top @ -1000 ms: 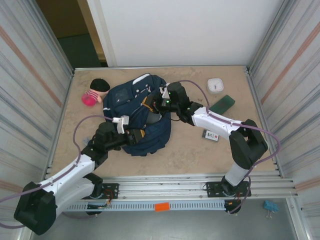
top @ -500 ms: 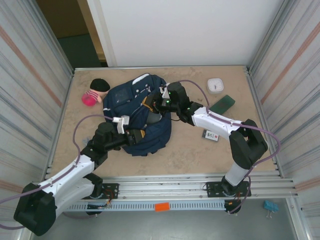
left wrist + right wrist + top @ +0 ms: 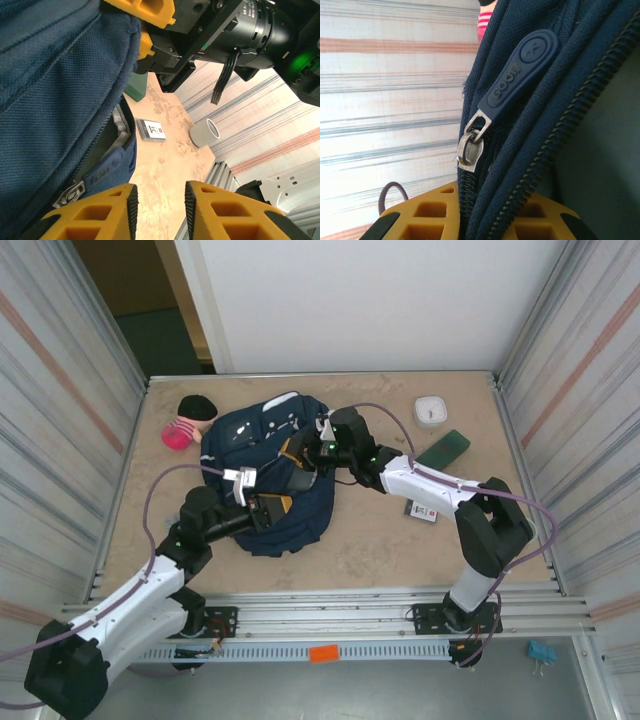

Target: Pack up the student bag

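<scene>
Since a second ago both arms have slid left and dragged the student bag (image 3: 265, 435) along, so its mouth looks stretched flatter. I'd guess they're still working the opening and the packing hasn't started. The right gripper (image 3: 297, 452) is pinched on the zipper edge. The left gripper (image 3: 268, 504) sits at the near rim, its jaws a narrow gap apart with nothing visibly between. The bag's slumped left of centre on the table (image 3: 380, 540), navy and rumpled, with the zipper pull (image 3: 520, 75) dangling and grey lining (image 3: 600, 165) showing.

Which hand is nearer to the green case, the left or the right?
Right. The right hand holds the bag, apart from the case; the left hand is farther, at the bag's near edge.
</scene>
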Robot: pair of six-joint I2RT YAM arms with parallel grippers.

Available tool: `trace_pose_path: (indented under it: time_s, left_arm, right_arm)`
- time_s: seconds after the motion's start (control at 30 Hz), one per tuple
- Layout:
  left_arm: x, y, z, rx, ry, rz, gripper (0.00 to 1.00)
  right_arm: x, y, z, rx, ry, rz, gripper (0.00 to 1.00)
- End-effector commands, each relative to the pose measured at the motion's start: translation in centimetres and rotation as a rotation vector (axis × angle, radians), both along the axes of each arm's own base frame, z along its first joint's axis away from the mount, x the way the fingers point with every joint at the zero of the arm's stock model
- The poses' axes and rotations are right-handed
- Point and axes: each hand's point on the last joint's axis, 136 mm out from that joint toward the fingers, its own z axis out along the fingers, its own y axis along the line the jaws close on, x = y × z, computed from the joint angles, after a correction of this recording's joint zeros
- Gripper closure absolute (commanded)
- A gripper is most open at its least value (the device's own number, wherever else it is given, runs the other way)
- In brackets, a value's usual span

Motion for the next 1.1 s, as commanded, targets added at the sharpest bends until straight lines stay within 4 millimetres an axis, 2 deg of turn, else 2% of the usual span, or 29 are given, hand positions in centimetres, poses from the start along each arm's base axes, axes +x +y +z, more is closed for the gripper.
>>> trace_pose_path:
  time_s: [0.0,0.1,0.27,0.33,0.57,0.77,1.07]
  left_arm:
    - [0.3,0.3,-0.1,0.047,-0.006,0.022,0.62]
    - [0.6,0.7,-1.4,0.081,0.042,0.058,0.62]
    - [0.8,1.1,-1.9,0.095,0.075,0.085,0.46]
    - [0.8,1.2,-2.0,0.106,0.086,0.094,0.43]
    - [0.3,2.6,-1.4,0.16,0.077,0.136,0.4]
    - [-0.2,4.5,-2.0,0.206,0.109,0.209,0.38]
    - [-0.5,2.9,-1.6,0.249,0.104,0.109,0.41]
  right_arm:
    - [-0.5,1.2,3.5,0.089,-0.075,0.055,1.0]
    - [-0.6,1.1,3.4,0.088,-0.075,0.054,1.0]
    - [-0.6,1.0,3.3,0.085,-0.072,0.051,1.0]
    - [-0.5,1.0,3.3,0.085,-0.075,0.049,1.0]
    - [-0.5,0.9,3.2,0.081,-0.073,0.047,1.0]
    - [-0.4,0.8,3.5,0.084,-0.078,0.05,1.0]
    - [-0.6,1.0,3.4,0.071,-0.082,0.053,1.0]
